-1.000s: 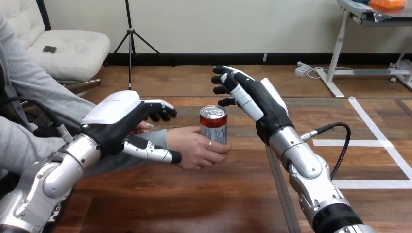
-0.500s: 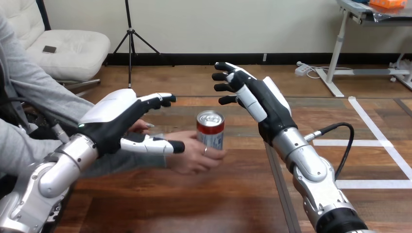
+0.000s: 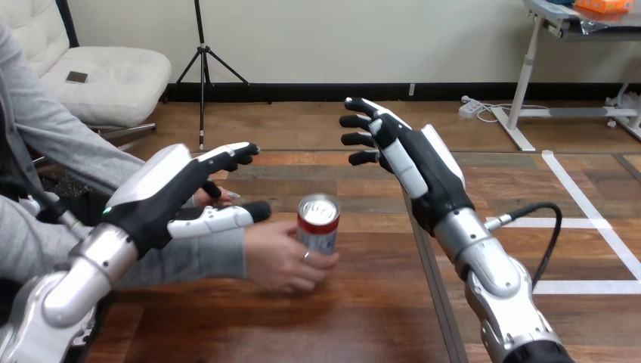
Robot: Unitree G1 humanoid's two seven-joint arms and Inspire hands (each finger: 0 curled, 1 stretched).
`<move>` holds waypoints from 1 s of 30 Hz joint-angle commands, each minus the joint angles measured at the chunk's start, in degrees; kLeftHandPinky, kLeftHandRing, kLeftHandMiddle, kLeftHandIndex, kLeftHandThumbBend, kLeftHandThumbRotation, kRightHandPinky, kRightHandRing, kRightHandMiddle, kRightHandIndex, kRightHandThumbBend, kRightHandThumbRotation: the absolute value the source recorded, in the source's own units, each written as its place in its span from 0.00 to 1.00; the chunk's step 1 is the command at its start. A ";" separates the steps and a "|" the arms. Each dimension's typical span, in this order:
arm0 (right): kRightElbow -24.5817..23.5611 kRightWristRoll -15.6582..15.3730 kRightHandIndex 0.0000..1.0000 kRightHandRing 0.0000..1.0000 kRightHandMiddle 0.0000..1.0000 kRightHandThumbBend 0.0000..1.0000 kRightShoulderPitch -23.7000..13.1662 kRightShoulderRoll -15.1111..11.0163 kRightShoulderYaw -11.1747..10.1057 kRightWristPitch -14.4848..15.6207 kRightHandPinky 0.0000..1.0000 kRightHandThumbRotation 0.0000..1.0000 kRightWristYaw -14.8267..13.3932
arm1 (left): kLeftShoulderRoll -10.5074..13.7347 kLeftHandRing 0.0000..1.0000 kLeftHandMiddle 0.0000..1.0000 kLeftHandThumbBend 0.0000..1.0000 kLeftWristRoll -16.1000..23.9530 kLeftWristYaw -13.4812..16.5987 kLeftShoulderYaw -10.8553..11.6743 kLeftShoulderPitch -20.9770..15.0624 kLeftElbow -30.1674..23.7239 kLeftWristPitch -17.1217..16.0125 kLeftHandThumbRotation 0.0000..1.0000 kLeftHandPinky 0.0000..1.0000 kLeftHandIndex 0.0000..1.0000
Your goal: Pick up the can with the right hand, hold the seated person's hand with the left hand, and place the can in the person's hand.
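A silver can with a red band (image 3: 317, 224) stands upright in the person's hand (image 3: 281, 257), whose fingers wrap round it just above the table. My left hand (image 3: 175, 187) hovers over the person's grey sleeve (image 3: 185, 257), fingers straight and thumb out, apart from the wrist. My right hand (image 3: 412, 162) is raised to the right of the can and behind it, fingers spread, holding nothing. A second hand of the person (image 3: 208, 197) peeks out behind my left hand's fingers.
The wooden table (image 3: 302, 325) stretches in front of me, with a seam (image 3: 431, 280) running under my right forearm. The person sits at the left side, their arm reaching across the table's left half.
The person's hand has drawn the can left and nearer to me. My left hand has lifted off the wrist and opened. My right hand has drifted slightly right.
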 commanded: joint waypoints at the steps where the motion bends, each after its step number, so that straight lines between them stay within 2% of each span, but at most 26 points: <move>1: -3.53 1.06 0.88 0.84 0.85 1.00 0.46 -1.15 -1.11 -2.66 0.78 1.00 0.36 | -2.77 0.81 0.84 0.96 -4.84 2.09 3.62 0.19 1.00 -3.31 1.00 0.61 0.86; 6: -4.01 2.09 0.87 0.86 0.86 1.00 1.85 -1.39 -1.61 -3.78 0.83 1.00 1.03 | -5.13 0.79 0.82 0.97 -8.85 2.58 5.34 1.34 3.00 -6.03 1.00 0.60 0.82; 9: -4.10 3.29 0.87 0.87 0.86 1.00 2.68 -1.41 -2.23 -4.52 0.84 1.00 2.12 | -6.44 0.79 0.82 0.96 -11.87 1.84 6.29 1.89 5.09 -8.67 1.00 0.61 0.82; 12: -4.74 4.18 0.87 0.87 0.86 1.00 4.02 -1.82 -2.70 -5.01 0.85 1.00 3.04 | -8.54 0.80 0.82 0.95 -15.91 1.07 7.79 3.74 5.63 -9.33 1.00 0.64 0.82; 18: -5.58 6.17 0.87 0.88 0.87 1.00 6.24 -2.12 -3.93 -5.84 0.85 1.00 4.70 | -11.06 0.86 0.87 0.87 -21.91 -1.74 9.59 6.05 7.33 -11.65 1.00 0.75 0.84; 27: -6.59 9.55 0.87 0.89 0.87 1.00 9.36 -2.31 -5.71 -6.25 0.85 1.00 7.22 | -13.48 0.88 0.87 0.63 -23.74 -1.77 11.55 8.72 9.31 -14.30 1.00 0.81 0.85; 30: -6.78 10.54 0.87 0.90 0.87 1.00 10.42 -2.44 -6.24 -6.39 0.87 1.00 8.15 | -14.37 0.88 0.87 0.55 -24.42 -1.89 12.05 9.73 9.54 -14.83 0.96 0.82 0.85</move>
